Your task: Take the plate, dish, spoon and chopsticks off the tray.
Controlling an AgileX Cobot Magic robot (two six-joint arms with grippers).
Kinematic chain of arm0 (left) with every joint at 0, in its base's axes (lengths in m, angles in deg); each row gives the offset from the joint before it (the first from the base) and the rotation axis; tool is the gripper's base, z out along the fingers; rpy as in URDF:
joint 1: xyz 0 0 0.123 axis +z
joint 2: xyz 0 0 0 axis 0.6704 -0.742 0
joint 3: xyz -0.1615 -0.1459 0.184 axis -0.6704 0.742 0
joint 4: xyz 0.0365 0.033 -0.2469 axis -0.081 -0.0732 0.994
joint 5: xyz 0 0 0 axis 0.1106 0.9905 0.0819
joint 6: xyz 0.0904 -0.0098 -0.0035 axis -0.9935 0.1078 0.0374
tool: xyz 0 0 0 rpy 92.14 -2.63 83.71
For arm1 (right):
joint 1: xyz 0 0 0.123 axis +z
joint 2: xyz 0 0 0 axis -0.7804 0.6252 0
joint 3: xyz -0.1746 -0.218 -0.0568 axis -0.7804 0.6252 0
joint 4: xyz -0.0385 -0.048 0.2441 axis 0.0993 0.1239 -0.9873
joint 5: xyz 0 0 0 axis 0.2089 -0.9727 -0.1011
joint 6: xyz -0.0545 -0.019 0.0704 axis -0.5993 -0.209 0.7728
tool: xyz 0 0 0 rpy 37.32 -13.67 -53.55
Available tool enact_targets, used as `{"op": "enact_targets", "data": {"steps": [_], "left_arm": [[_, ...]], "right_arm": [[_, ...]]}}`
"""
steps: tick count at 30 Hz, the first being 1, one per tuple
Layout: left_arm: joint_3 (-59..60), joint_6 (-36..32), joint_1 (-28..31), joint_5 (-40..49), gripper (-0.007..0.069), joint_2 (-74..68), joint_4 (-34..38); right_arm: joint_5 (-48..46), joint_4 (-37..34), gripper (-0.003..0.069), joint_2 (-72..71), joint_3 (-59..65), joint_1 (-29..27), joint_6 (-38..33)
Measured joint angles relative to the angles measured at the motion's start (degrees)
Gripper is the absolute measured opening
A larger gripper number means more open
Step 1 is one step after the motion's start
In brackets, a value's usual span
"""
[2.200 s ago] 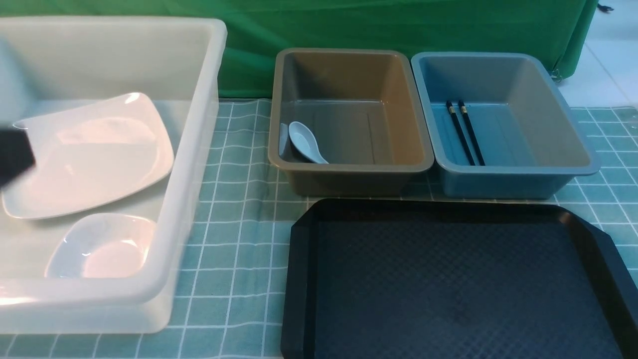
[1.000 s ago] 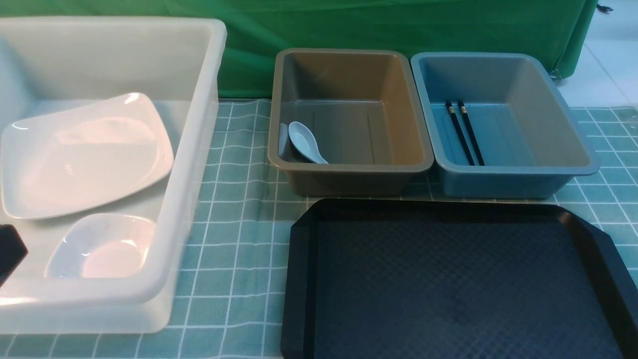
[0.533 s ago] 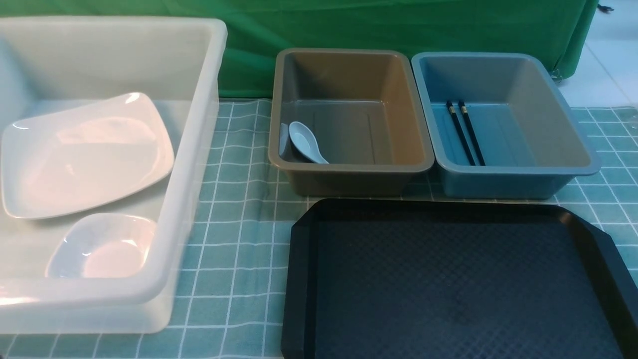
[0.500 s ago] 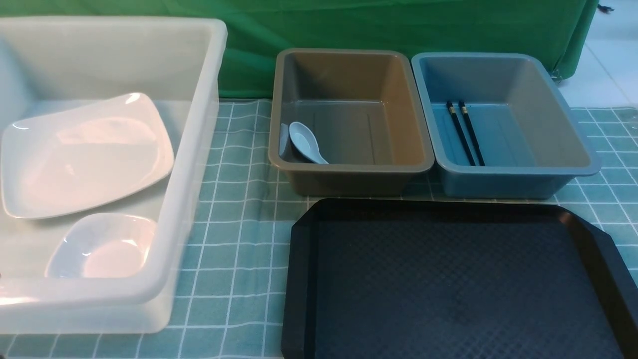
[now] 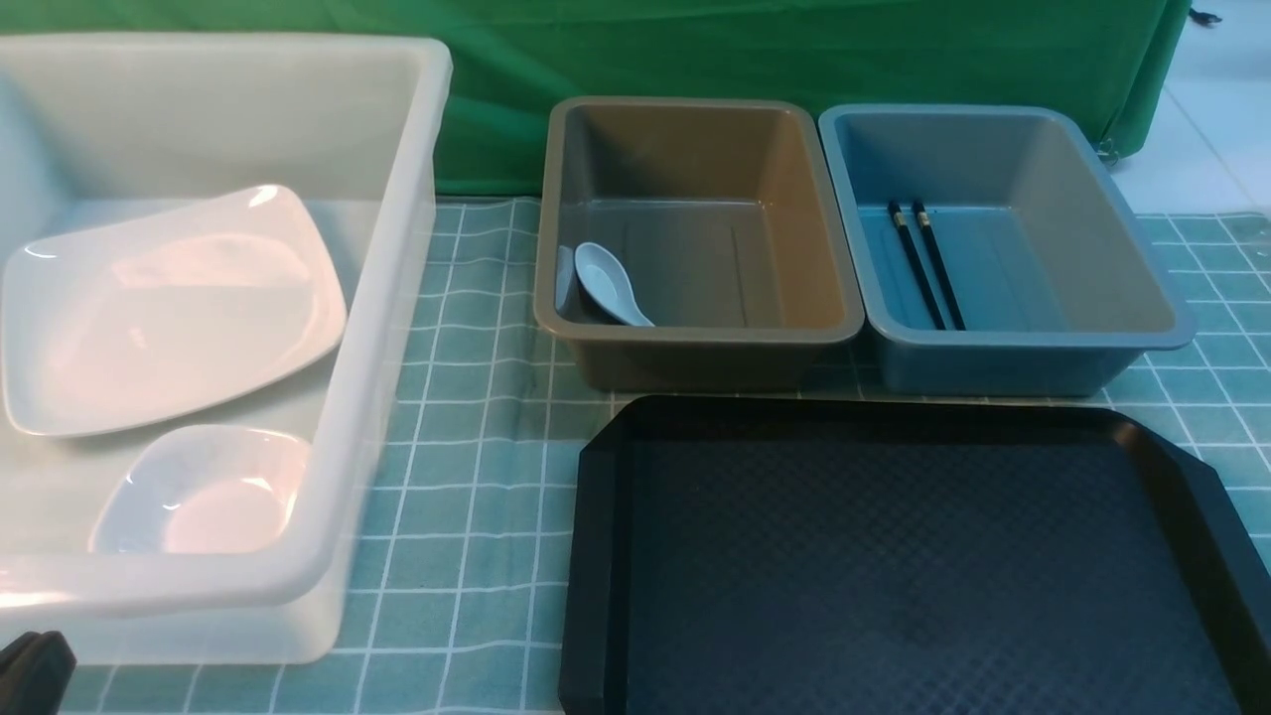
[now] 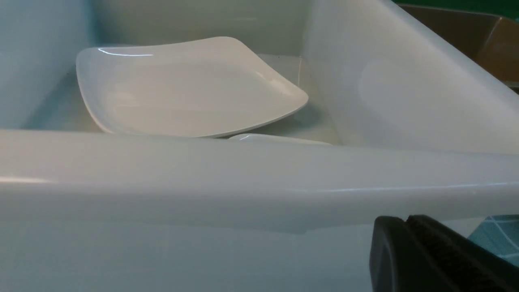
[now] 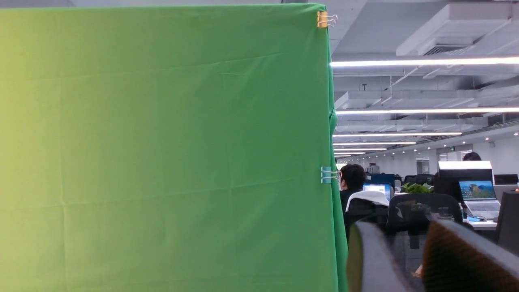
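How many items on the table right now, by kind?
Tubs: 3, white, brown and blue
Tray: 1
Plate: 1
Small dish: 1
Spoon: 1
Chopsticks: 2, one pair
Total: 9

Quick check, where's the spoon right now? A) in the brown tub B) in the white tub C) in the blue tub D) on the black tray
A: the spoon lies at the near-left corner of the brown tub; the tray holds nothing.
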Motion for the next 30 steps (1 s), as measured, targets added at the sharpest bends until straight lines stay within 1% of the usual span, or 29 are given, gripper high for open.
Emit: {"op": "enact_targets", "data": {"steps": [23,27,30], "left_arm": [[0.0,-0.06,0.0,0.0,0.0011,0.0,0.05],[0.0,-0.06,0.0,0.0,0.0011,0.0,0.0],[0.0,-0.06,0.0,0.0,0.0011,0.0,0.0]], "right_arm": [[-0.17,0.0,0.0241,0.0,0.0,0.0,-0.13],[-0.32,0.18,0.0241,0.0,0.0,0.0,-5.0],[-3.44,3.16,0.0241,0.0,0.0,0.0,-6.91]]}}
